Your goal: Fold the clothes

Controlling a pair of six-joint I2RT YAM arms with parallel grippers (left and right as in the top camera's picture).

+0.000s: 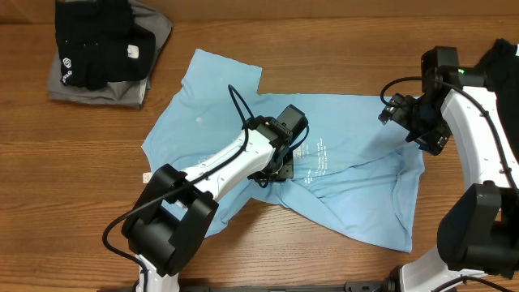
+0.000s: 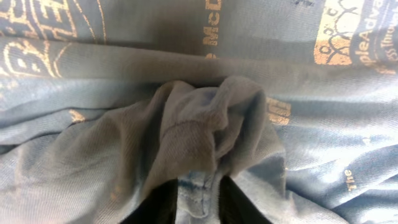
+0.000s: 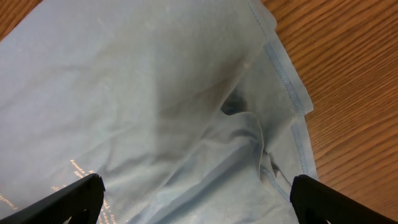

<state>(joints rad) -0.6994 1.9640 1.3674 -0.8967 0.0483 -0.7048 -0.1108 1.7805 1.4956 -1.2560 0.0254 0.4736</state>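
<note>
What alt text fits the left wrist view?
A bunched fold of the light blue soft cloth T-shirt rises mid-frame, its stitched hem lying between the two dark fingers of the left end effector at the bottom edge. The rest of the shirt fills the frame, with pale printed lettering along the top.

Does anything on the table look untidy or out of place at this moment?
Yes. The light blue T-shirt lies askew and rumpled: one end is folded over crookedly, and the left gripper straddles a bunched fold at its middle.
</note>
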